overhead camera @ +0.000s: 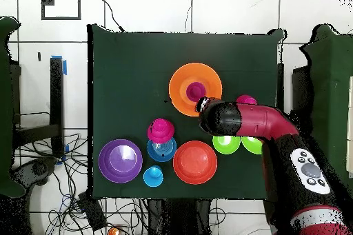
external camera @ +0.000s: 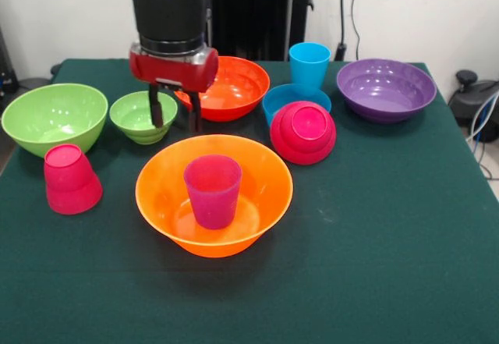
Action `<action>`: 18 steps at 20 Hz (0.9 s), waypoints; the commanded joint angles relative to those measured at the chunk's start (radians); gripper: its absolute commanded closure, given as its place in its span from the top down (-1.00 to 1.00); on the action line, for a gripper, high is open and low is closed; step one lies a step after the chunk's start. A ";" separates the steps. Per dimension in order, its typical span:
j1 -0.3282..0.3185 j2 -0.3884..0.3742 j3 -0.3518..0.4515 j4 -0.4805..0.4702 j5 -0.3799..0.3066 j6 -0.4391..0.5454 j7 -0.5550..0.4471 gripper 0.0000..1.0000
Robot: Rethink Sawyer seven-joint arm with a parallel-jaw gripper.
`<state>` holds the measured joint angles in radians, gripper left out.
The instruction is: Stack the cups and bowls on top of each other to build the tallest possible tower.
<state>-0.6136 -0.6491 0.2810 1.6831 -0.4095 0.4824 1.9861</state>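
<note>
So the big orange bowl (external camera: 214,196) is sitting right side up on the green surface (external camera: 374,227) just in front of the fingers (external camera: 175,110), and that's looking like the tower's base, since it's the widest thing and gives everything else a stable footing. A magenta cup (external camera: 212,190) is standing upright in its middle, mouth up, so right now the tower is only two pieces tall. The fingers are hanging apart with nothing between them, a bit above the surface and just behind the orange bowl's rim. Directly behind them a red-orange bowl (external camera: 226,86) is waiting, and the small green bowl (external camera: 143,116) is sitting right beside them, with the big green bowl (external camera: 53,118) further out that way. An upside-down pink cup (external camera: 70,179) is resting out past the small green one, nearer the front. On the fingers' other side a small pink bowl (external camera: 303,132) is lying tipped against a blue bowl (external camera: 292,98), with a blue cup (external camera: 309,65) and purple bowl (external camera: 386,88) beyond. Everything's glossy, smooth plastic, so I'm guessing it'll be slippery to pinch.
</note>
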 commanded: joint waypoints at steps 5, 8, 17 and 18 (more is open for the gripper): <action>0.073 0.135 -0.068 -0.041 -0.137 0.036 -0.047 1.00; 0.075 0.131 -0.063 -0.037 -0.134 0.075 -0.073 1.00; 0.018 0.022 -0.008 0.076 -0.140 0.268 -0.247 1.00; 0.014 0.027 -0.006 0.065 -0.144 0.283 -0.252 1.00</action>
<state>-0.5836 -0.5886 0.2303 1.6900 -0.4825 0.5711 1.9861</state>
